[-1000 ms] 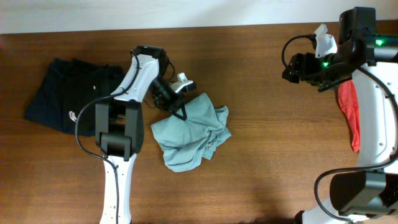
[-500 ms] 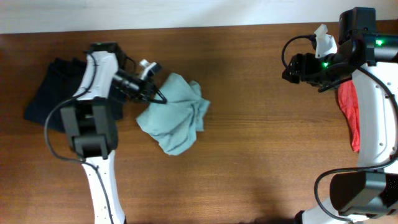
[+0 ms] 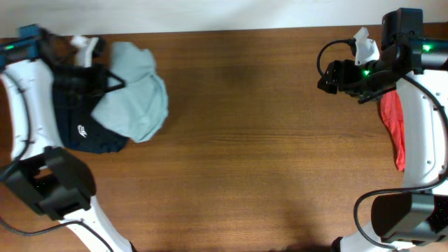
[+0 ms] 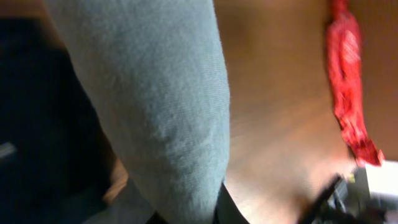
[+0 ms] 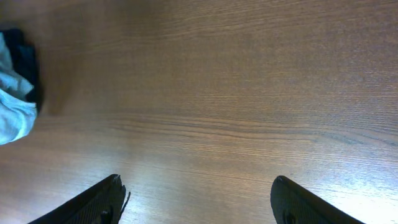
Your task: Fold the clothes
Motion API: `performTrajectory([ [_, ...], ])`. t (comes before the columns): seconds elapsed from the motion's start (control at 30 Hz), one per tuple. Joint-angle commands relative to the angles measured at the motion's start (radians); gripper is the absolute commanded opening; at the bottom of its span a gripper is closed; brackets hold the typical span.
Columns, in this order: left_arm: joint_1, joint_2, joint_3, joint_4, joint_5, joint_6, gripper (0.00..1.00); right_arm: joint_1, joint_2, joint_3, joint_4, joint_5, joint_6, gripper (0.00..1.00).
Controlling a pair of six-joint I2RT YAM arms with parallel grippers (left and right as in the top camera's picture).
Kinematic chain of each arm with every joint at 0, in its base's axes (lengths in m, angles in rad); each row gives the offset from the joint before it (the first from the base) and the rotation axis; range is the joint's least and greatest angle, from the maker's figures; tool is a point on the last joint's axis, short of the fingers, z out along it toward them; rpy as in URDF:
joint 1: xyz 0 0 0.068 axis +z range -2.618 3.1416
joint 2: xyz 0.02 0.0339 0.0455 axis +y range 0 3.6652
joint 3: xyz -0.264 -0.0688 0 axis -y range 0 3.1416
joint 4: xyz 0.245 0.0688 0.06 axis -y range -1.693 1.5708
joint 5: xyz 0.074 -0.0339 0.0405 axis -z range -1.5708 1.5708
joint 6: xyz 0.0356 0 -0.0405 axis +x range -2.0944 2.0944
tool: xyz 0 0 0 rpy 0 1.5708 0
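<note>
The pale grey-blue T-shirt (image 3: 133, 94) is bunched at the far left and hangs from my left gripper, partly over the navy white-logo garment (image 3: 87, 133). My left gripper (image 3: 117, 83) is shut on the T-shirt's edge. In the left wrist view the T-shirt (image 4: 161, 93) fills the middle and runs out of the jaws; the navy garment (image 4: 37, 124) is dark on the left. The red T-shirt (image 3: 396, 127) lies at the right edge, under the right arm; it also shows in the left wrist view (image 4: 345, 74). My right gripper (image 3: 326, 75) is open and empty above bare table (image 5: 196, 200).
The brown wooden table (image 3: 266, 154) runs between the two arms. The table's back edge meets a white wall at the top. In the right wrist view the grey-blue T-shirt (image 5: 12, 112) shows at the far left edge.
My left arm has swung to the far left, lifting and carrying the grey-blue T-shirt from the table's middle over the navy garment. The right arm has not moved.
</note>
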Motion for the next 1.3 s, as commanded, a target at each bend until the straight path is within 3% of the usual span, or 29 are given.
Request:
performTrajectory([
  [0.0, 0.086, -0.005, 0.008, 0.019, -0.047, -0.055, 0.01, 0.005, -0.001, -0.004, -0.003, -0.012, -0.003, 0.80],
  [0.2, 0.212, 0.000, 0.007, 0.050, -0.088, -0.054, 0.00, 0.005, -0.001, -0.004, -0.007, -0.012, -0.003, 0.80],
  [0.27, 0.235, 0.005, 0.007, 0.061, -0.132, -0.054, 0.09, 0.005, -0.001, -0.004, -0.006, -0.012, -0.003, 0.80],
  [0.43, 0.243, 0.013, 0.007, 0.092, -0.310, -0.101, 0.13, 0.005, -0.001, -0.004, -0.006, -0.012, -0.003, 0.79],
  [0.47, 0.243, 0.013, 0.007, 0.108, -0.351, -0.134, 0.21, 0.005, -0.001, -0.004, -0.008, -0.012, -0.003, 0.77],
  [0.5, 0.243, 0.013, 0.007, 0.117, -0.371, -0.151, 0.44, 0.005, -0.001, -0.004, -0.010, -0.012, -0.003, 0.77],
  [0.53, 0.243, 0.013, 0.008, 0.127, -0.385, -0.168, 0.99, 0.005, -0.001, -0.004, -0.014, -0.012, -0.003, 0.77],
  [0.73, 0.249, 0.011, 0.026, 0.126, -0.426, -0.172, 0.99, 0.005, -0.001, -0.004, -0.022, -0.012, -0.003, 0.77],
  [0.9, 0.270, 0.011, 0.120, 0.084, -0.439, -0.189, 0.99, 0.005, -0.001, -0.004, -0.026, -0.012, -0.003, 0.85],
  [1.1, 0.253, 0.003, 0.282, -0.074, -0.267, -0.132, 0.99, 0.005, -0.001, -0.003, -0.029, -0.012, -0.003, 0.86],
  [1.27, 0.184, -0.051, 0.386, -0.173, -0.233, -0.094, 0.99, 0.004, -0.013, -0.003, -0.030, -0.013, -0.014, 0.85],
])
